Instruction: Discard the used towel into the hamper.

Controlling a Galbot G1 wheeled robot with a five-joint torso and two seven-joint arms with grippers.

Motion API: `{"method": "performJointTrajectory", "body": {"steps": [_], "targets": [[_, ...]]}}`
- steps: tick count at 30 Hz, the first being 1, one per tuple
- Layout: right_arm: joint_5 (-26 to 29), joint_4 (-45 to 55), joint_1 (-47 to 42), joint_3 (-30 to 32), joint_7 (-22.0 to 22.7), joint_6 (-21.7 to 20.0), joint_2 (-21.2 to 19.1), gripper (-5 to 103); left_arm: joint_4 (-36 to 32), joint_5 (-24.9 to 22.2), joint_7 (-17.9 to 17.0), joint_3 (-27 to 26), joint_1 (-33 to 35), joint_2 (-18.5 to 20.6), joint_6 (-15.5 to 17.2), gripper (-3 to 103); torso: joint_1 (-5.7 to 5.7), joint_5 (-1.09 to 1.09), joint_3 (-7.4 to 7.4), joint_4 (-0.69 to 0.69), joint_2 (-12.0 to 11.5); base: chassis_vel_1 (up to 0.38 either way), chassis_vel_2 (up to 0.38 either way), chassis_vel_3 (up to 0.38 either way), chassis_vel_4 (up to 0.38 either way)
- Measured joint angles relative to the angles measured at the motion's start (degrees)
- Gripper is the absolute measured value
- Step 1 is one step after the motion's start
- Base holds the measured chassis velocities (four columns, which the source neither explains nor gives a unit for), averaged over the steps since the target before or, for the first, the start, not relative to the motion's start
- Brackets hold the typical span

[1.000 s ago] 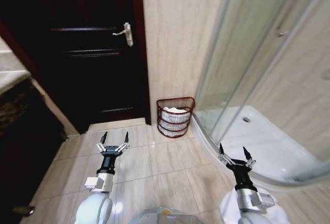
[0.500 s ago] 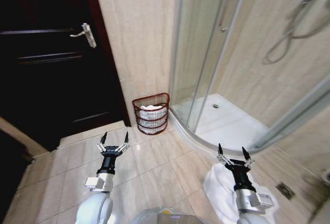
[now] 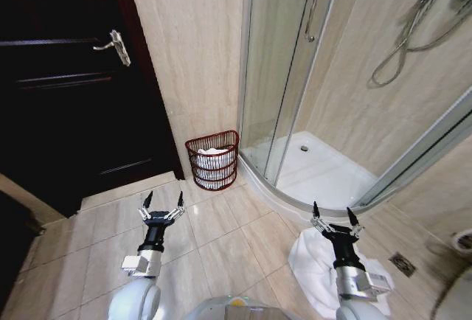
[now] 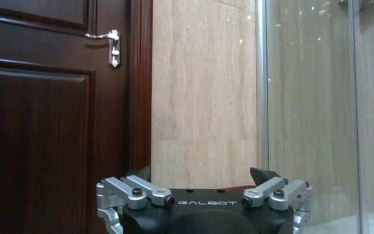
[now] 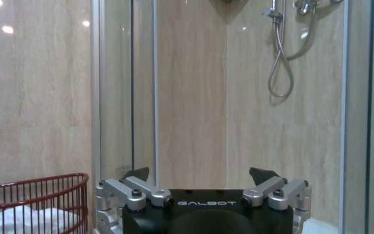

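Head view has the white towel [image 3: 313, 265] on the floor tiles under the right gripper [image 3: 333, 221], hamper [image 3: 213, 160] against the wall by the shower, both it and the left gripper [image 3: 163, 203] spread wide, holding nothing.

A dark wooden door [image 3: 70, 106] with a silver lever handle [image 3: 114, 44] stands left of a beige tiled wall [image 3: 195, 54]. To its right is a curved glass shower enclosure [image 3: 284, 91] with a white tray [image 3: 324, 176] and a hanging shower hose [image 3: 409, 36]. The floor [image 3: 221, 239] is beige tile, glossy under overhead light.
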Motion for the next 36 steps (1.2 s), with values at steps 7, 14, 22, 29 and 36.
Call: {"method": "performJointTrajectory", "body": {"steps": [7, 14, 22, 29, 36], "targets": [[-0.28, -0.03, -0.38, -0.16, 0.01, 0.05, 0.55, 100, 0.34, -0.17, 0.00, -0.03, -0.28, 0.37, -0.03, 100, -0.63, 0.00, -0.96, 0.00, -1.59, 0.000, 0.000, 0.000, 0.000], [-0.23, 0.46, -0.50, -0.48, 0.96, -0.28, 0.90, 100, 0.87, -0.23, 0.01, 0.07, -0.92, 0.73, 0.07, 100, -1.19, 0.00, -2.35, 0.00, -3.55, 0.000, 0.000, 0.000, 0.000], [0.00, 0.71, -0.48, -0.23, 1.20, -0.87, 1.07, 100, 1.42, -0.23, 0.01, 0.11, -1.38, 0.93, 0.19, 100, -1.60, 0.00, -3.32, 0.00, -4.90, -0.012, -0.010, -0.022, -0.008], [-0.07, 1.06, -0.32, -0.34, 1.23, -1.77, 1.39, 100, 2.39, -1.34, -0.06, 0.10, -2.01, 1.03, -0.71, 100, -1.90, 0.00, -3.85, -0.02, -5.74, -0.065, -0.068, -0.068, -0.070], [-0.77, 0.91, -0.20, -0.55, 1.41, -1.91, 1.83, 100, 2.82, -1.81, -0.06, 0.31, -2.15, 0.89, -1.31, 100, -1.91, 0.01, -3.86, 0.01, -5.77, -0.009, -0.014, -0.021, -0.014]]}}
